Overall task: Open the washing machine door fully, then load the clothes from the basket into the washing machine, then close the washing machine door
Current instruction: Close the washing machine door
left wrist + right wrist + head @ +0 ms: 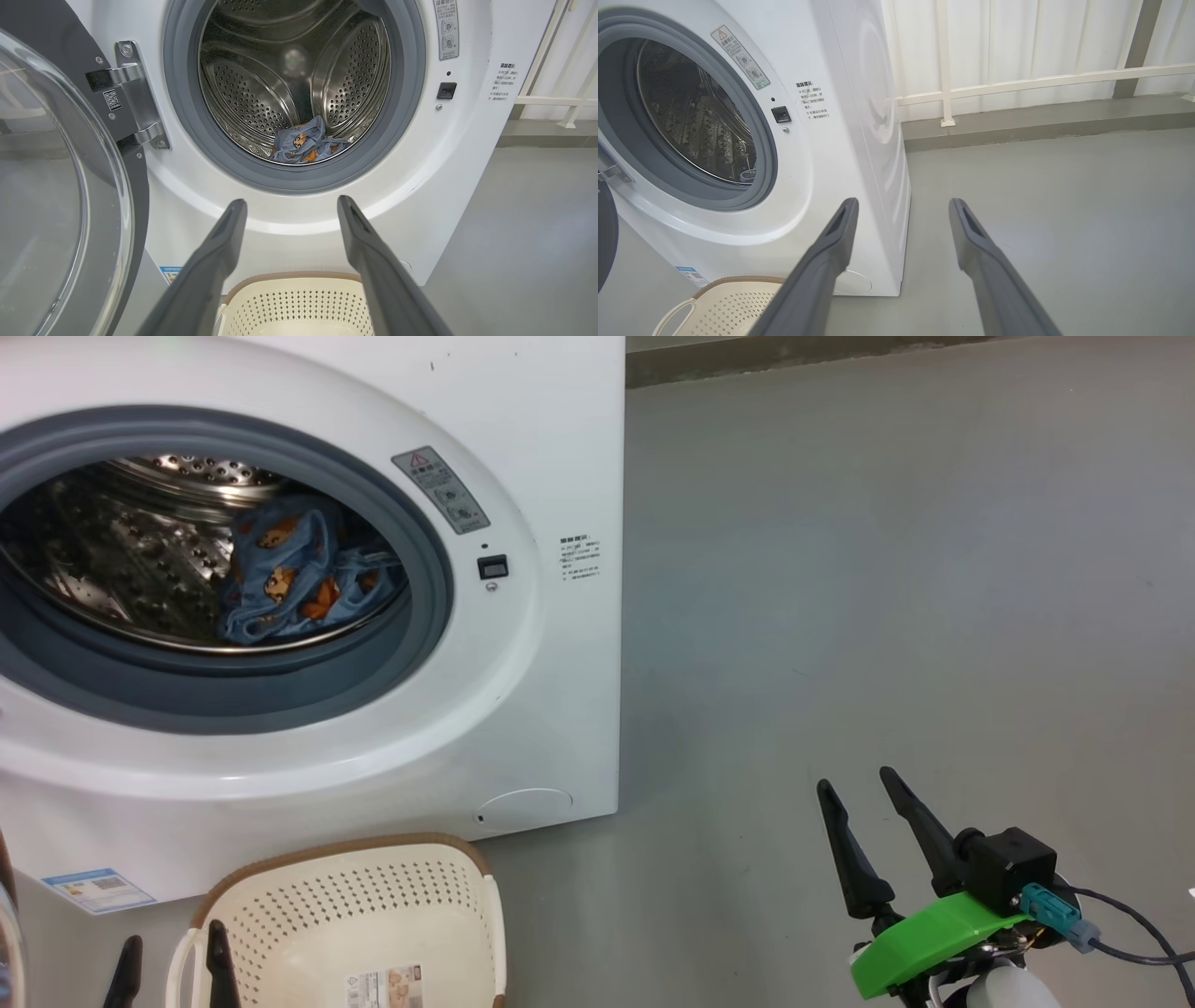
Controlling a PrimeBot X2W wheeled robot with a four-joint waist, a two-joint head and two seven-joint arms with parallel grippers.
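The washing machine point(523, 448) stands with its round mouth uncovered. The washing machine door point(56, 186) is swung out to the machine's left and hangs on a steel hinge point(135, 93) at the left edge of the opening, its clear glass bowl bulging toward the left wrist camera. The clothes point(289, 574), blue fabric with orange-brown bears, lie as a small crumpled bundle inside the machine. They rest on the bottom of the perforated steel drum point(261, 93), just behind the lower part of the grey gasket point(187, 116). The basket point(373, 915) sits on the floor point(887, 569) right in front of the machine's base, below the opening, near the blue energy sticker point(98, 889) and the round flap point(527, 807). Its perforated wall and the label sticker point(385, 987) on its bottom are in plain sight. The left gripper point(292, 201) hovers in front of the machine above the basket, aimed at the white front panel just under the opening. Its two dark fingers are spread wide and grip nothing. The right gripper point(903, 201) hangs over the floor off the machine's right front corner, well apart from the basket. Its fingers are also spread wide, with only grey floor between them.
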